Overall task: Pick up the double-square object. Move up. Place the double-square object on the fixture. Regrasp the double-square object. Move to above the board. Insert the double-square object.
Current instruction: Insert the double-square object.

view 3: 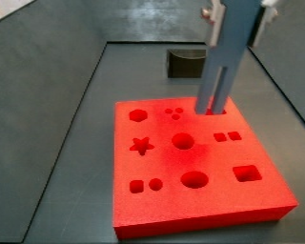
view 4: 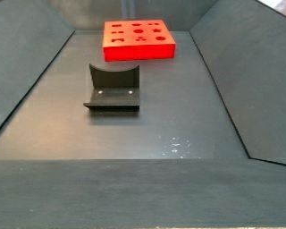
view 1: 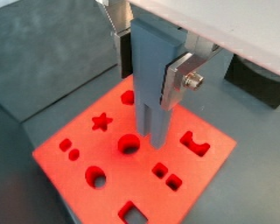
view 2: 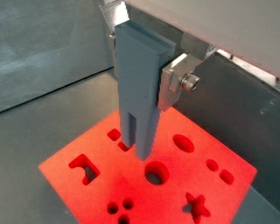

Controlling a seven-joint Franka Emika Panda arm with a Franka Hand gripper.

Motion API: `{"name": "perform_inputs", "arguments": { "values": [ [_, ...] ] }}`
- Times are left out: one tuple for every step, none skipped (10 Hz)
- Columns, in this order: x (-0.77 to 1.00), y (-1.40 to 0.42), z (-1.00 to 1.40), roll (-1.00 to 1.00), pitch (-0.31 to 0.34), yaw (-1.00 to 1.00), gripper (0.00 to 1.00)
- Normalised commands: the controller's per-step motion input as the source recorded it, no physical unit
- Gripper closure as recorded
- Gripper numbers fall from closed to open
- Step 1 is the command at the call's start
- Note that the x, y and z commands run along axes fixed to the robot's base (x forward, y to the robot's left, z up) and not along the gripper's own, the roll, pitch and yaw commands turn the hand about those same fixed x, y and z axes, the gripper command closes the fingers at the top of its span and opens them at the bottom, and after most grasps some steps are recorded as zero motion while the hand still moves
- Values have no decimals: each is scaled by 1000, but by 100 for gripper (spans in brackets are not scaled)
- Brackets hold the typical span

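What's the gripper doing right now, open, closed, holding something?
Gripper: closed on the light-blue plastic bar, held upright above the red-orange holed board.

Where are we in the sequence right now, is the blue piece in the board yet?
Pickup and regrasp look done: the dark notched fixture stands empty, and the gripper holds the light-blue plastic double-square bar upright above the red-orange holed board. In hand: the insertion, with the bar's lower end at the board's surface. Whether it has entered a hole cannot be told. Left: seating it and letting go.
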Motion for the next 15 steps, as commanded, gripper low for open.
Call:
{"name": "perform_inputs", "arguments": {
  "values": [
    [960,-89,-229,124,259,0,100],
    [897,-51,-237,111,163,-49,100],
    [837,-46,-209,84,59,-197,100],
    [894,0,-160,76,46,-171,100],
    [1000,0,-137,87,60,-77,100],
    [1000,0,-114,90,51,-49,100],
    [1000,0,-126,96,66,0,100],
    [1000,0,-100,94,123,0,100],
    [871,-137,-117,59,223,214,100],
    [780,-149,-143,60,250,271,100],
    [754,-251,-120,113,254,177,100],
    [646,-326,-189,134,153,0,100],
    [597,-231,-206,117,123,0,100],
    [606,-100,-194,97,116,-71,100],
    [446,0,-171,46,154,-186,100]
  ]
}}
